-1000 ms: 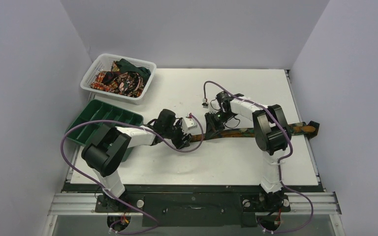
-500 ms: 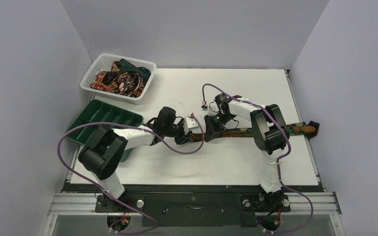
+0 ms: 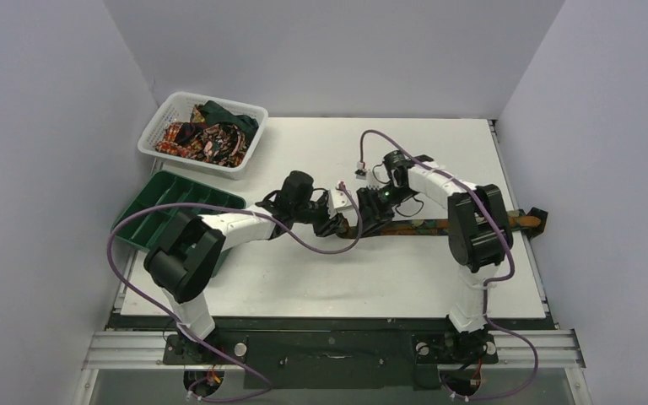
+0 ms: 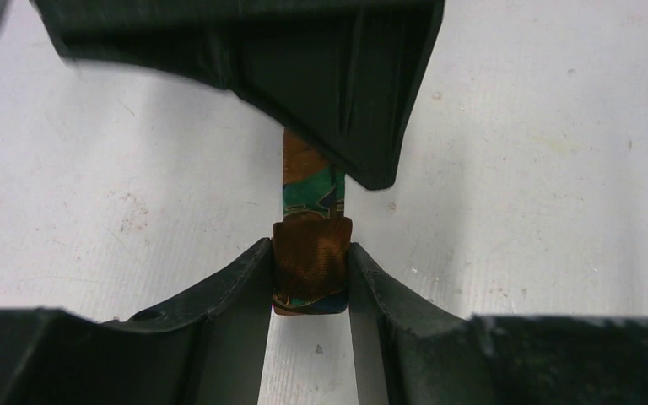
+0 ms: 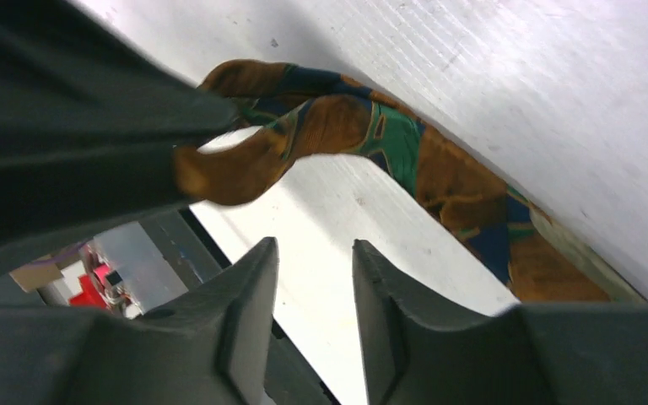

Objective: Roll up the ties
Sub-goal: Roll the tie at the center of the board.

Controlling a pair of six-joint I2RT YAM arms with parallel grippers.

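One tie [image 3: 426,226], brown with teal and blue patches, lies stretched across the table to its right edge. My left gripper [image 3: 338,224] is shut on the tie's folded-over left end; in the left wrist view that end [image 4: 310,268] is pinched between my fingertips [image 4: 245,278]. My right gripper [image 3: 369,219] hovers just to the right, over the tie, jaws slightly apart and empty [image 5: 314,253]. In the right wrist view the tie [image 5: 371,126] curves up off the table. More ties [image 3: 207,135] are piled in the basket.
A white mesh basket [image 3: 219,101] stands at the back left. A green compartment tray [image 3: 148,215] sits at the left edge. The tie's wide end [image 3: 527,221] hangs at the table's right edge. Purple cables loop near both wrists.
The left gripper has shifted to the right along the tie. The left arm has stretched out further, still holding the tie's end, and the right gripper has risen slightly and opened a little.
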